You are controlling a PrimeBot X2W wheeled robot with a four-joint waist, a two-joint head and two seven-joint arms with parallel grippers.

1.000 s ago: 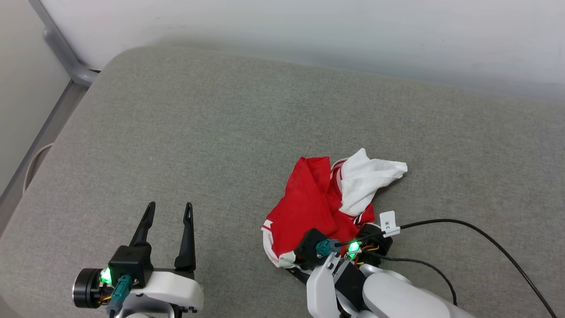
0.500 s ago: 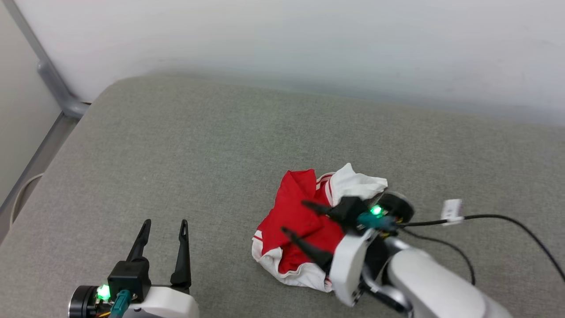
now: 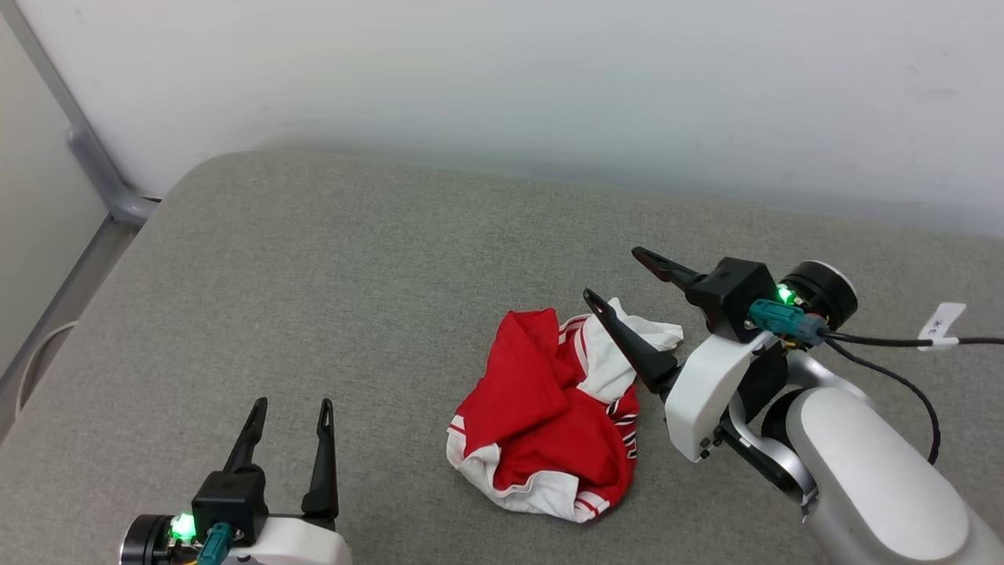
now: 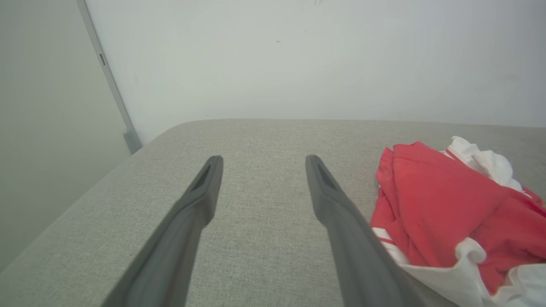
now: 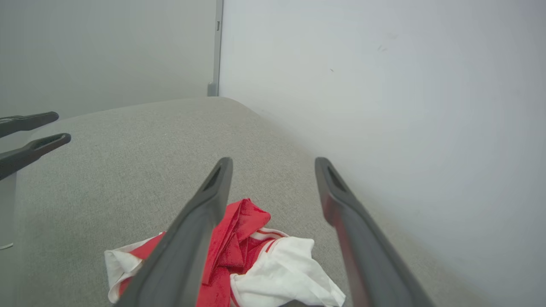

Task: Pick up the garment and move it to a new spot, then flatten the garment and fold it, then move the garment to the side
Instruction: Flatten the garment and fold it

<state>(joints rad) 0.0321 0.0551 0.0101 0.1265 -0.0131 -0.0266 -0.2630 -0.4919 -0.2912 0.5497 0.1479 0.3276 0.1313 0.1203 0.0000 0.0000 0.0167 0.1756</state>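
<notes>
Red garment [image 3: 541, 416] lies crumpled beneath the wide-spread right gripper [image 3: 612, 273].

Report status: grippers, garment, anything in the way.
Both open: left gripper low, apart from the garment; right gripper above it, holding nothing. Garment crumpled on grey cushion. Black cable runs clear of it.

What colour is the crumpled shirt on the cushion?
The shirt is red with white sleeve ends and striped trim, clearest in the head view.
</notes>
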